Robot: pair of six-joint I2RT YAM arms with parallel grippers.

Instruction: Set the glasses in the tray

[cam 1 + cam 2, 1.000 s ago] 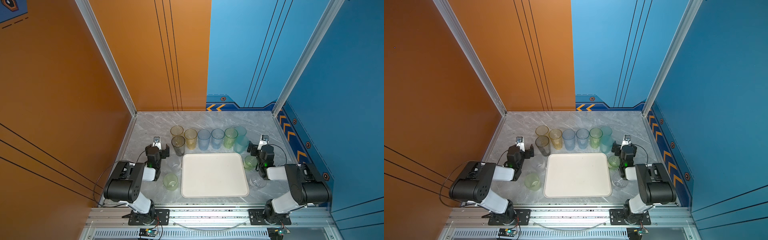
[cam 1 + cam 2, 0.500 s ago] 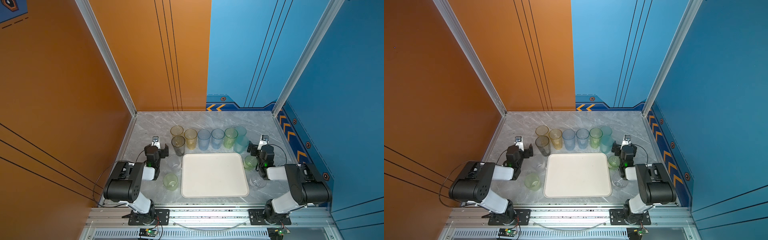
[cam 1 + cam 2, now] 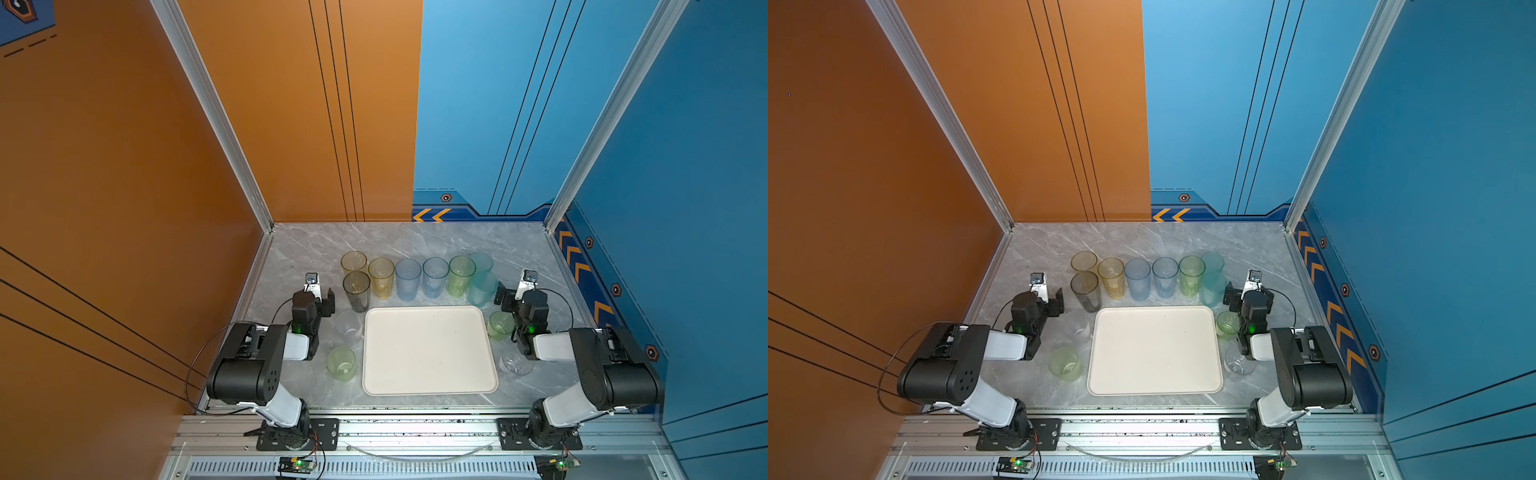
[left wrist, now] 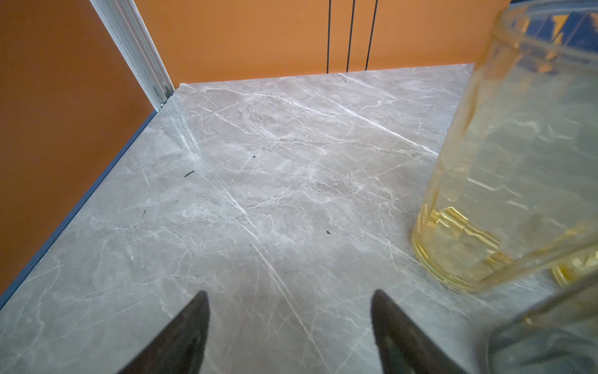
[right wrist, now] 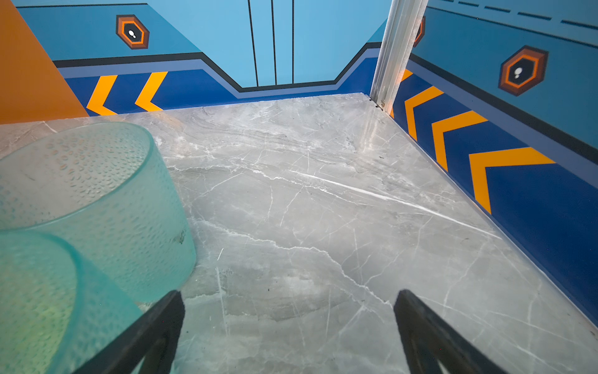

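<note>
Twelve glasses (image 3: 408, 279) on tabletop (image 3: 415, 241) beside tray (image 3: 430, 353); both jaws apart, holding nothing

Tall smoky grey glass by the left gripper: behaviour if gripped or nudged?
The smoky grey glass looks tall with a narrower base, so a nudge near the rim would probably tip it against the yellow glass beside it. Its wall looks smooth and rigid, so it may slip in the jaws. Looks empty, so likely light.
</note>
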